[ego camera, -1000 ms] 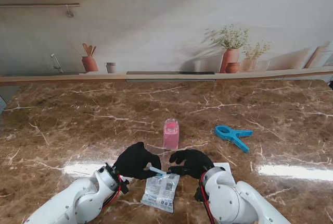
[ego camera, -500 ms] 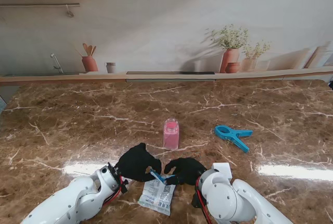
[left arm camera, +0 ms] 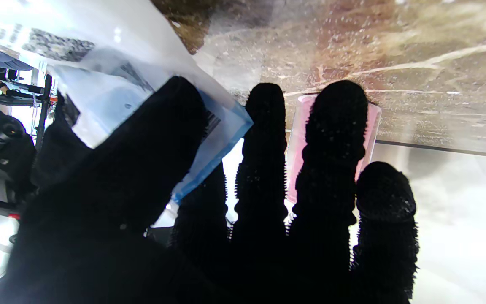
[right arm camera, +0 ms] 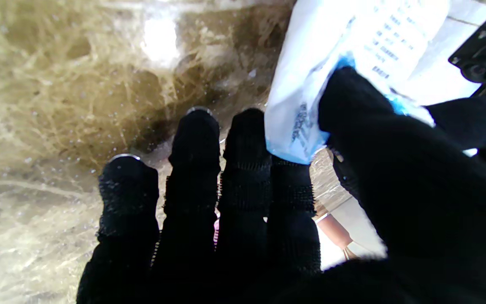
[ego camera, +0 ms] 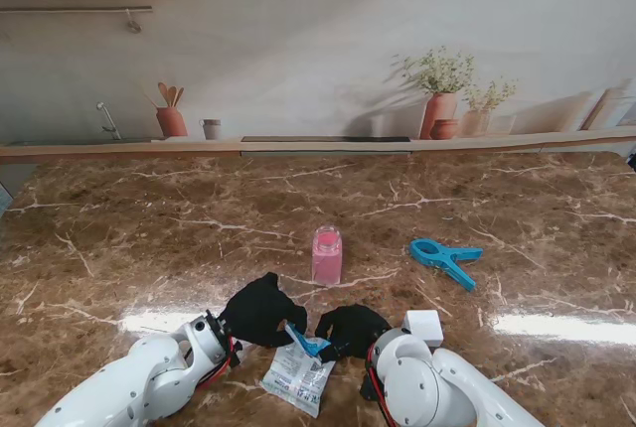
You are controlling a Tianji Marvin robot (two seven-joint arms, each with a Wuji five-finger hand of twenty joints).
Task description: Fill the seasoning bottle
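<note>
A pink seasoning bottle (ego camera: 326, 254) stands upright on the marble table, a little farther from me than both hands; it shows behind the left fingers (left arm camera: 336, 126) in the left wrist view. A white seasoning packet (ego camera: 296, 375) with a blue top edge hangs between my hands. My left hand (ego camera: 260, 310) pinches the packet's blue top corner (left arm camera: 209, 139) between thumb and forefinger. My right hand (ego camera: 350, 331) pinches the other top corner (right arm camera: 298, 126) the same way. The packet's lower part hangs toward me.
A blue clip (ego camera: 444, 258) lies on the table to the right of the bottle. A small white box (ego camera: 423, 327) sits beside my right wrist. The marble table (ego camera: 149, 238) stretches back to a ledge with pots.
Both hands have sunk a little with the packet. The packet's blue top edge has tilted up and bunched between the hands. The white box by the right wrist is less hidden now.
</note>
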